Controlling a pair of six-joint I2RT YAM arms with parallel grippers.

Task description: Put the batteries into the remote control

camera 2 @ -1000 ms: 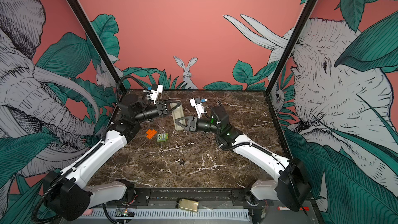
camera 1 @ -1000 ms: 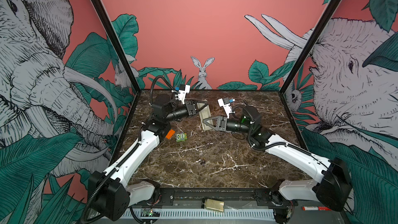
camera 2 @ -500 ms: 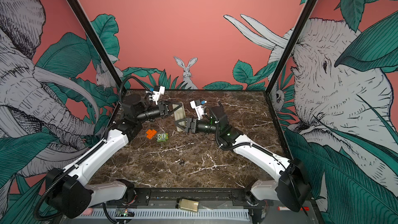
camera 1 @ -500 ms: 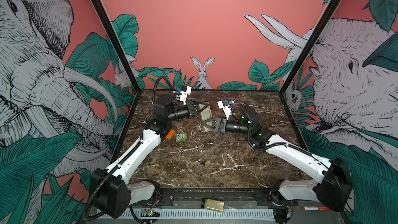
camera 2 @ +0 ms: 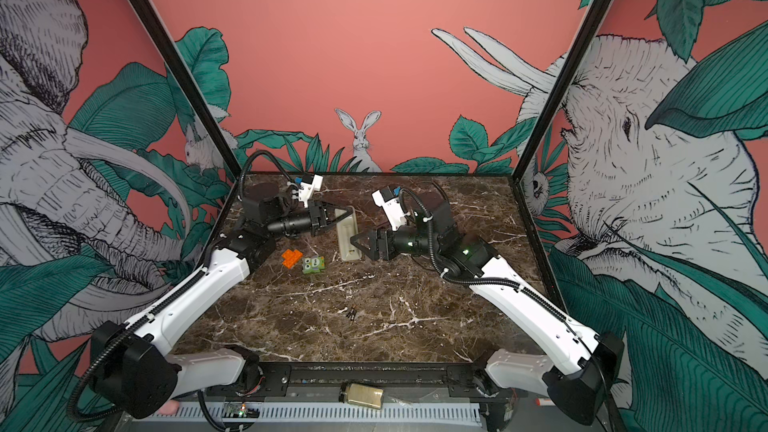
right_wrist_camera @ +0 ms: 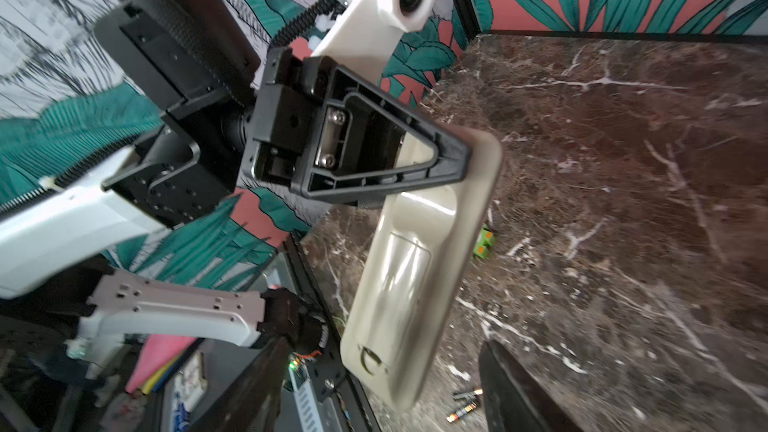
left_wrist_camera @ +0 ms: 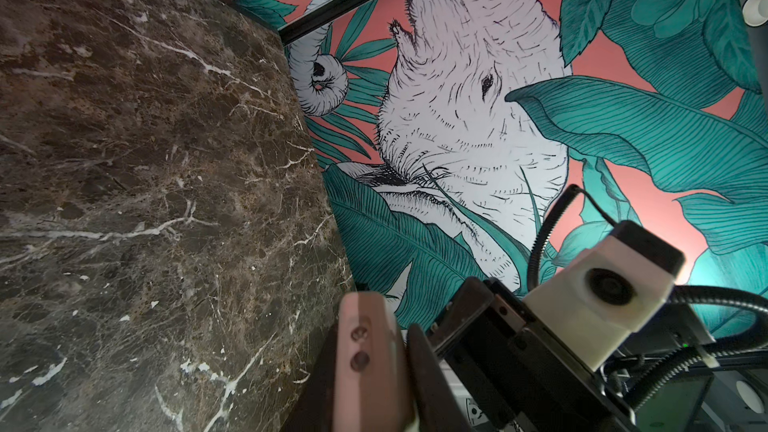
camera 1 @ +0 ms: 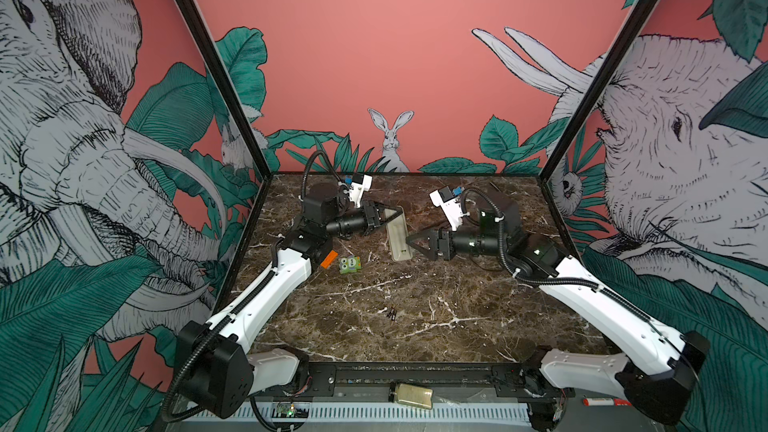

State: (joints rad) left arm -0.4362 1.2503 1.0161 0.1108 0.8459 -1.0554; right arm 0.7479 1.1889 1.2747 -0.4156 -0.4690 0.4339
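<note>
The left gripper point(camera 1: 392, 214) pinched the far end of the slim grey-beige plastic remote control point(camera 1: 398, 238); the right gripper point(camera 1: 409, 241) stood spread around its near end.

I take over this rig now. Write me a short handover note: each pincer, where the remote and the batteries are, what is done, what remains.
The left pincer is shut on the far end of the remote control and holds it above the marble table, back side showing.
The right pincer is open at the remote's near end and grips nothing.
Both batteries lie together on the table near the front middle, apart from the remote.
Done: remote lifted.
Left: the battery cover looks closed; open it, then insert both batteries.
</note>
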